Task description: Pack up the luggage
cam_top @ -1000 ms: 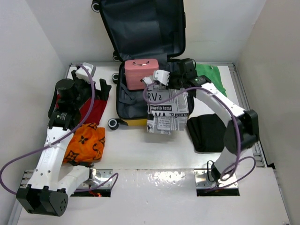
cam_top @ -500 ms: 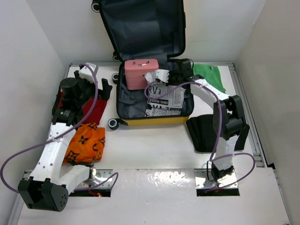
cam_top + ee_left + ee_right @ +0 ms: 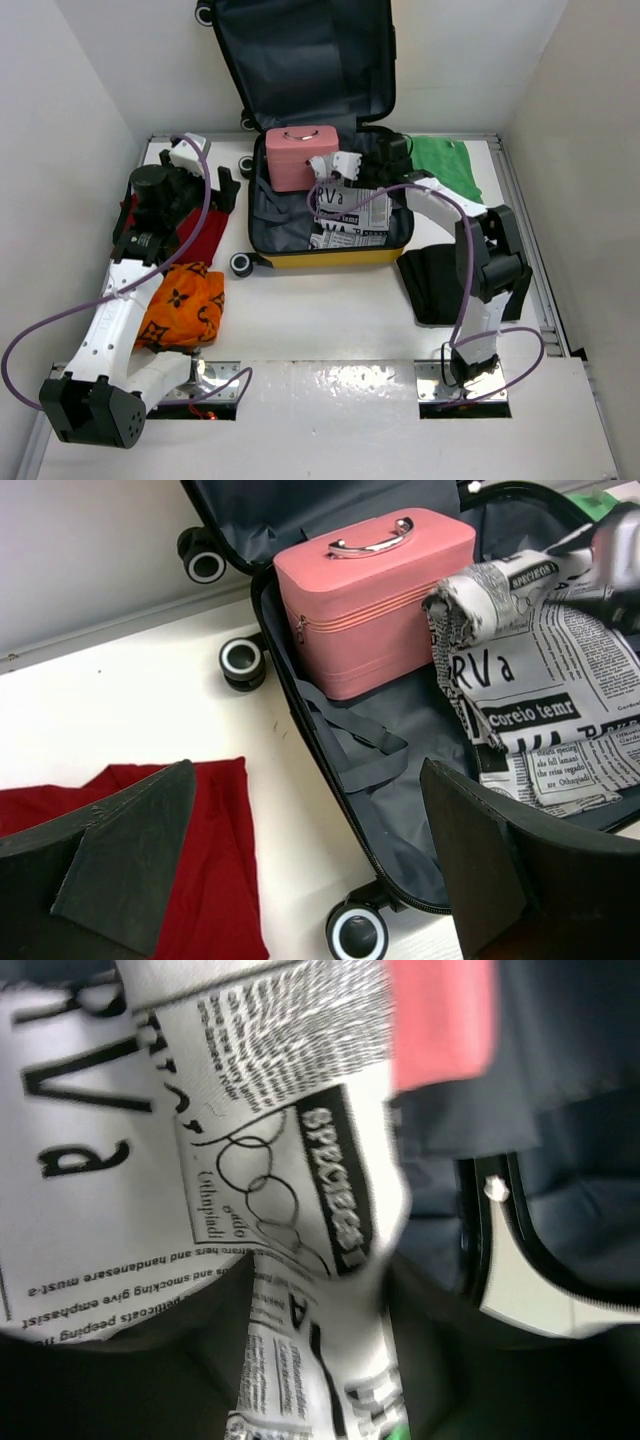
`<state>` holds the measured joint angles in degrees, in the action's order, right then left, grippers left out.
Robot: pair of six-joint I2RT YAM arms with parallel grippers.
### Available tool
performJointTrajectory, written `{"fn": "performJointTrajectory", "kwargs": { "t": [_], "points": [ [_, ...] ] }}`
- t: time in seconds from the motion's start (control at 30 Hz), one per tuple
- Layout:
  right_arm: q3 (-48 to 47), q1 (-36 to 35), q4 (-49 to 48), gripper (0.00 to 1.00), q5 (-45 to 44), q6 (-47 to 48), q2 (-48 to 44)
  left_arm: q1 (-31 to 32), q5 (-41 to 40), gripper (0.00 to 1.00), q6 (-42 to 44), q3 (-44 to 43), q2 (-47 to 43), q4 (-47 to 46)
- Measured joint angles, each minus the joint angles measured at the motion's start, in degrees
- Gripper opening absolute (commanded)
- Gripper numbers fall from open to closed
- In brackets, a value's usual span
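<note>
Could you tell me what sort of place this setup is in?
Probably a robotics lab cell: a white table boxed in by plain white walls, with clothes staged around an open suitcase.

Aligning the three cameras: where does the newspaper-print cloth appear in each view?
Top external: newspaper-print cloth in the suitcase's right half, picture centre.
Left wrist: cloth at the right, beside the pink case.
Right wrist: cloth fills left and centre, close up.
Shared landmark: the pink case, next to the cloth in all three.

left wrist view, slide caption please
Open left claw facing the suitcase, packed with a pink case and newspaper-print garment, red cloth alongside
</note>
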<state>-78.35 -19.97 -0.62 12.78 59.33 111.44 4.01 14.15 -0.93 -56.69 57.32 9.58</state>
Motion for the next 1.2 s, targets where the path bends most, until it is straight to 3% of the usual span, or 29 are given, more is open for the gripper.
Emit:
{"fn": "performJointTrajectory", "kwargs": {
  "t": [0.03,0.07,0.1,0.17,0.33,0.5,0.73,0.93,1.13,1.2],
  "points": [
    [-0.1,0.0,-0.3,0.37,-0.6,-1.9,-0.7,0.0,0.0,1.0,0.0,0.1,0.0,-0.2],
    [-0.6,0.1,0.5,0.22,-0.5,-4.1,-1.6,0.0,0.2,1.0,0.0,0.3,-0.2,-0.3],
    [-1.4,0.3,2.0,0.15,0.2,-5.8,-2.5,0.0,0.3,1.0,0.0,0.7,-0.4,-0.3],
    [-5.4,1.0,7.5,0.1,2.9,-9.7,-4.1,0.0,0.7,1.0,0.1,1.1,-0.7,-0.2],
    [-19.2,3.5,18.9,0.12,9.6,-21.4,-5.2,0.0,1.1,1.0,0.3,1.3,-1.3,-0.3],
    [-22.5,5.3,18.1,0.02,10.0,-36.9,-4.3,-0.4,1.1,1.0,0.4,1.3,-1.5,-0.3],
    [-27.1,5.9,17.5,0.02,8.3,-54.8,6.4,-0.5,0.6,1.0,0.4,1.3,-1.3,-0.3],
    [-24.8,4.9,21.5,0.01,9.0,-59.6,12.0,-0.7,-0.5,1.0,0.4,1.3,-0.5,0.0],
    [-12.9,2.1,25.2,0.01,7.8,-57.4,11.2,-1.8,-2.1,1.0,0.2,1.3,-0.4,0.7],
    [-10.9,1.4,24.0,0.07,6.8,-56.5,10.8,-2.0,-2.5,1.0,0.2,1.3,-0.4,1.0]
  ]
}}
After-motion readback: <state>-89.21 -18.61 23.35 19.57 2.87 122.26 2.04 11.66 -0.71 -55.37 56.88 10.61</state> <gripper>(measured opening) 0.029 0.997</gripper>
